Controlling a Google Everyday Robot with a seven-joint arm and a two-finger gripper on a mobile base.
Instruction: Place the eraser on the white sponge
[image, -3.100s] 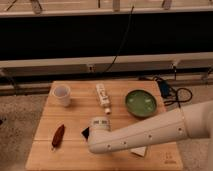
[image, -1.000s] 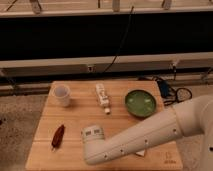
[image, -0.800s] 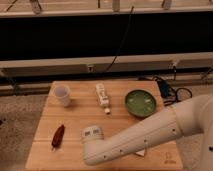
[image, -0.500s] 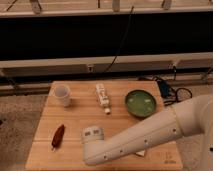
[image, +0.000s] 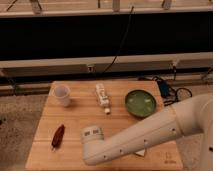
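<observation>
The end effector (image: 93, 137) hangs low over the front middle of the wooden counter (image: 75, 117), pointing downward, its pale slotted housing facing the camera. It is spread wide, but whether it grips anything, I cannot tell, since the wrist and the thick white arm (image: 150, 132) cover everything beneath. The dark eraser is hidden from view. A white sliver (image: 141, 152) shows at the arm's lower edge, right of the end effector; it may be the sponge, though I cannot tell. A reddish-brown elongated object (image: 58, 136) lies near on the left. Behind it are a white cup (image: 61, 95) to the left, a white tube (image: 103, 98) straight back, and a green bowl (image: 140, 103) to the right.
</observation>
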